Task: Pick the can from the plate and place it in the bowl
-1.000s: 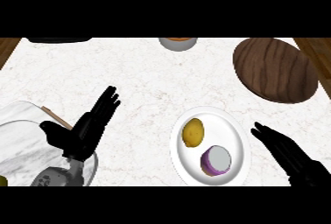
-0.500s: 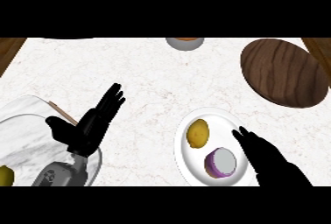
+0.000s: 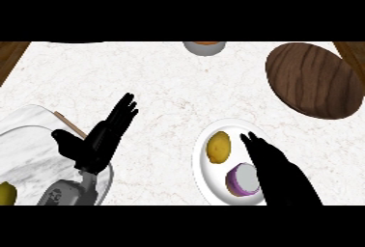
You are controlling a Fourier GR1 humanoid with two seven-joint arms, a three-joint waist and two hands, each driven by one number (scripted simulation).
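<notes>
A purple can [image 3: 241,177] with a grey top stands upright on the near part of a white plate [image 3: 203,166], with a yellow fruit [image 3: 218,146] beside it on the far part. My right hand [image 3: 282,177] lies over the plate's right half, open with straight fingers, right next to the can and covering its right edge. The dark wooden bowl [image 3: 314,79] sits at the far right, apart from the hand. At the left my left hand [image 3: 100,139] rests open, fingers pointing away from me.
A marble-patterned tray [image 3: 27,140] with a wooden utensil [image 3: 69,123] lies under the left arm, and a yellow item [image 3: 6,193] shows at its near left edge. A grey cup [image 3: 204,47] stands at the far edge. Wooden borders frame the counter's far corners.
My right hand has moved left and forward from beside the plate to over it, ending against the can. The left hand has stayed in place.
</notes>
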